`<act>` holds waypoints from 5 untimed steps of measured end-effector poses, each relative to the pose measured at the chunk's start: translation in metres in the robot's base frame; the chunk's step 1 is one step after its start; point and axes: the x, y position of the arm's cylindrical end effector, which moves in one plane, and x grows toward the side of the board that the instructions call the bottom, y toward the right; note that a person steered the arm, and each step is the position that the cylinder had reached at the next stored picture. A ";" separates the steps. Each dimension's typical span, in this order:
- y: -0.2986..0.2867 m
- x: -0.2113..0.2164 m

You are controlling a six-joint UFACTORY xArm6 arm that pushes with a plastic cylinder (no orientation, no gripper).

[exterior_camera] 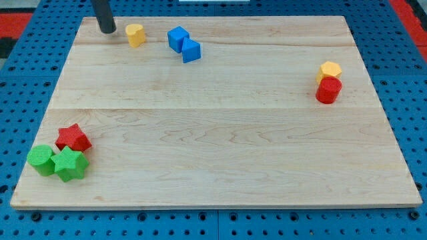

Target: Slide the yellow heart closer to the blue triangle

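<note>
Camera view: no claw on this rig, so nothing to call apart or together; only a dark rod, my tip, down on the bench at the view's top left. Just to the tip's right, near but apart, the yellow heart. Further right along the same top edge, two blue blocks touching: a blue cube and, against its lower right, the blue triangle.

Key relation: tip, heart and triangle nearly in one line, running left to right and dipping slightly toward the view's bottom. Heart between tip and triangle, so probably a plain push rightward, angled a touch downward. Likely risk: heart meeting the cube first, since the cube sits nearer on that line.

Elsewhere, well apart: yellow hexagon touching a red cylinder at the right; red star, green cylinder and green star clustered at the bottom left.
</note>
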 end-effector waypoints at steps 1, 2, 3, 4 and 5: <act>0.027 0.016; 0.043 0.049; 0.074 0.065; 0.072 0.050; 0.074 0.033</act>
